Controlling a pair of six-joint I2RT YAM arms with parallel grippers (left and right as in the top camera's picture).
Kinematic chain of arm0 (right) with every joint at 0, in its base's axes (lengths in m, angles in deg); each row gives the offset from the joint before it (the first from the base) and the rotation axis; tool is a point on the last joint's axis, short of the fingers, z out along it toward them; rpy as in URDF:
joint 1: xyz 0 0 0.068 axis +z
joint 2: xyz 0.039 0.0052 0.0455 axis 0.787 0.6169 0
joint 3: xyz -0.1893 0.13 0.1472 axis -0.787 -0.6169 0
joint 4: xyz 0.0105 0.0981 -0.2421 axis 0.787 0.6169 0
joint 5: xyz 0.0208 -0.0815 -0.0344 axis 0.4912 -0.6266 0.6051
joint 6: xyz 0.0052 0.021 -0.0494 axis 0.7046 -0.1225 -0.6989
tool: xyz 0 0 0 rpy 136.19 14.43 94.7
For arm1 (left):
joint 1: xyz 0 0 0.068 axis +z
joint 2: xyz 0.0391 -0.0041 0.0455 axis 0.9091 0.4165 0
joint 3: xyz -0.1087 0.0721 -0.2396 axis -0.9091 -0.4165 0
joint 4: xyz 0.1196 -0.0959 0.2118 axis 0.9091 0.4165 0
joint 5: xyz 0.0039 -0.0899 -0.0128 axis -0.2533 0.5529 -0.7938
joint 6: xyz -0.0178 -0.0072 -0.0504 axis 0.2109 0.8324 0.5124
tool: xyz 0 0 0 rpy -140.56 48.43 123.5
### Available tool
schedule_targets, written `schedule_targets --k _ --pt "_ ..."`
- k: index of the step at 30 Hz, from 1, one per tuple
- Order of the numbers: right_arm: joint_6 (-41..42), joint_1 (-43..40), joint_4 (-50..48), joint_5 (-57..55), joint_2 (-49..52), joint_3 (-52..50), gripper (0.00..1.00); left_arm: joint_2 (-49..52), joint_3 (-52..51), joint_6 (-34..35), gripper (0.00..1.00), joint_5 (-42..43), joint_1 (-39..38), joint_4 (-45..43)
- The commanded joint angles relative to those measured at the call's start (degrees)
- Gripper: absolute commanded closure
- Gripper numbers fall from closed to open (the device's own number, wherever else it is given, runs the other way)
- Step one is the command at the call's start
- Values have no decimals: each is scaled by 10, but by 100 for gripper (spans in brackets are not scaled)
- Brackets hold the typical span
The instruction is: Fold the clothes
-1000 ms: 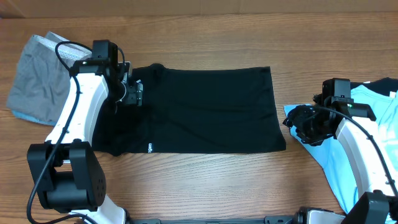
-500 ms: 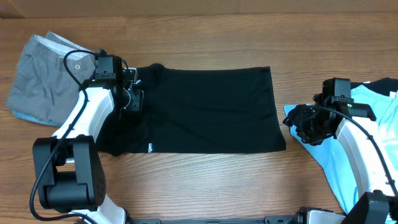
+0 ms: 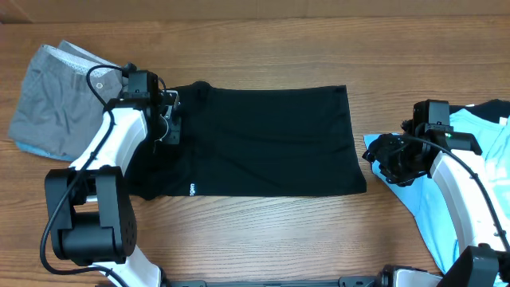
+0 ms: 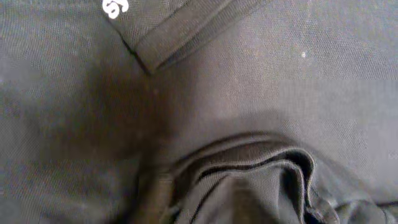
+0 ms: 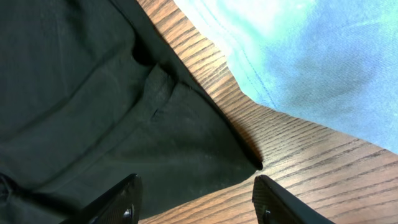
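Note:
The black T-shirt lies flat across the middle of the table, its small white print near the front left. My left gripper presses down on the shirt's left end by the collar. In the left wrist view its fingers are hidden, and a ridge of black fabric is bunched up where the jaws sit, below the collar band. My right gripper stands open over the shirt's right front corner, holding nothing. The light blue T-shirt lies at the right, the grey shorts at the far left.
Bare wooden table runs along the front edge and behind the black shirt. A strip of wood separates the black shirt from the light blue one. A dark garment edge shows beyond the right arm.
My left arm has swung in and its wrist has shifted slightly toward the collar, gathering black fabric as the jaws narrowed. The right arm has not moved.

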Motion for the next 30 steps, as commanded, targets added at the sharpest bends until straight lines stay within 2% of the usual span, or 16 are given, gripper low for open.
schedule_targets --k 1,5,8,12,18,21,23,30 --pt "-2 -3 -1 -4 -7 10 39 -3 27 -5 16 0 1 25" --pt "-1 -3 -1 -4 -7 10 39 -3 30 19 13 -43 11 43" --pt "-1 -3 -1 -4 -7 10 39 -2 29 16 18 -13 24 39" --pt "-1 -3 -1 -4 -7 10 39 8 23 -21 37 57 30 24" --pt "-1 -3 -1 -4 -7 10 39 34 22 -27 74 63 30 39" --pt "-1 -3 -1 -4 -7 10 38 34 22 -39 80 83 30 46" --pt "-1 -3 -2 -4 -7 10 39 34 22 -41 94 85 30 49" --pt "-1 -3 -3 -4 -7 10 39 33 96 -41 96 85 30 121"
